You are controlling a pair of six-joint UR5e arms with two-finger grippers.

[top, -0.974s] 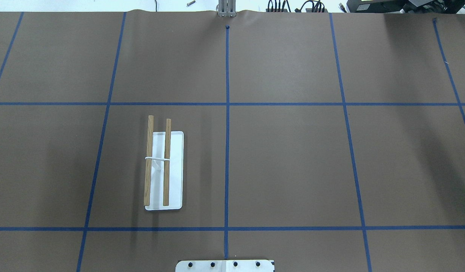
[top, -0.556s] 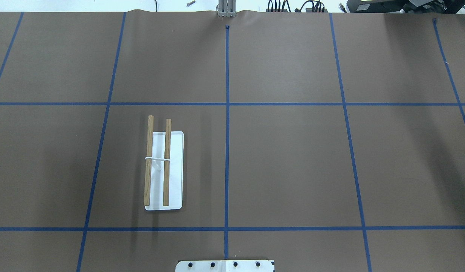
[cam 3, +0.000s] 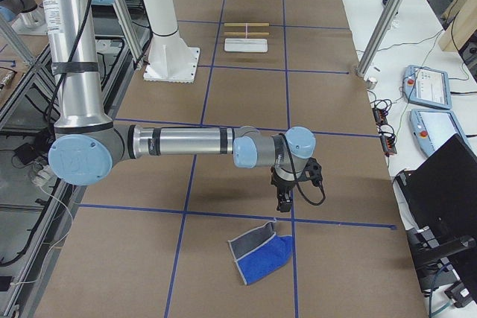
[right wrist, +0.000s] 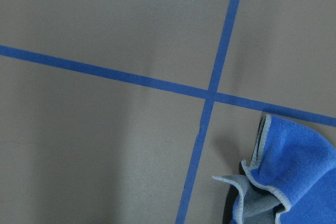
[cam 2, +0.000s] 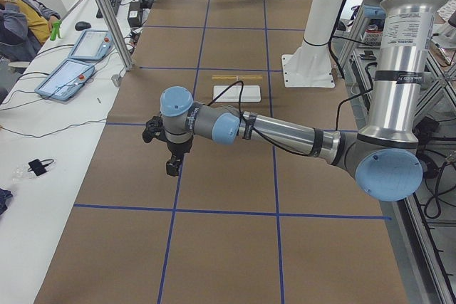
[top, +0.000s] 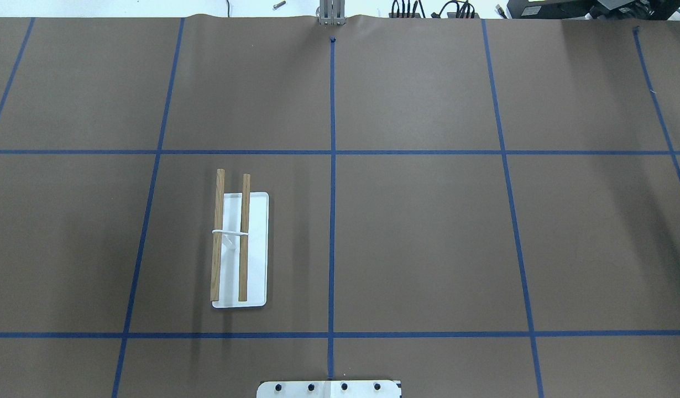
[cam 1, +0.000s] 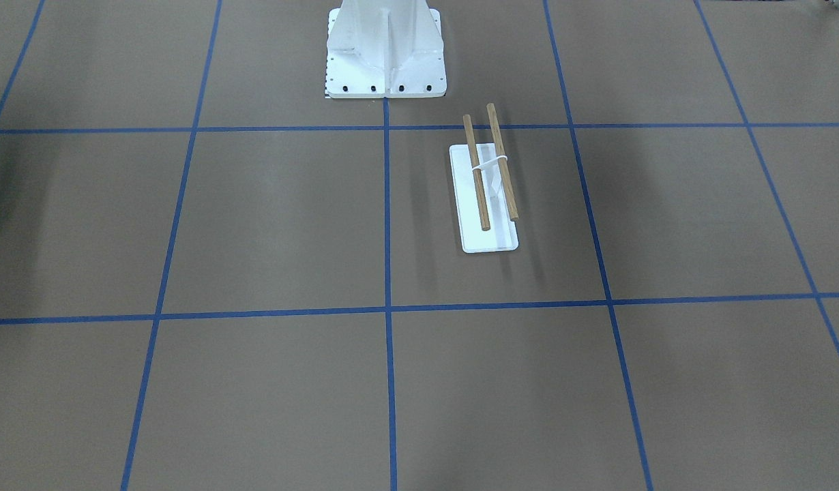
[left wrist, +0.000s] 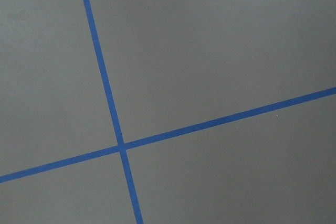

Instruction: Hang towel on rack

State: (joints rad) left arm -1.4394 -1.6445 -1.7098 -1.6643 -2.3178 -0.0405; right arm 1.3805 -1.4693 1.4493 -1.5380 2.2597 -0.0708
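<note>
Lying crumpled and partly folded at the lower middle of the exterior right view, the towel is judged soft, light and limp; its raised pale-edged corner would best be pinched. The right gripper is seen just above it in the frame, seemingly clear of it; whether it is wide or narrow cannot be told. The rack stands far off, near the top.

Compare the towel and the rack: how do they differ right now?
The towel is soft blue cloth, crumpled with a grey side folded up; the rack is rigid, a white base with two brown rods. The towel lies at the right end of the table, by the right gripper; the rack stands in the left half. Both rest on the table, the towel not yet hung.
</note>
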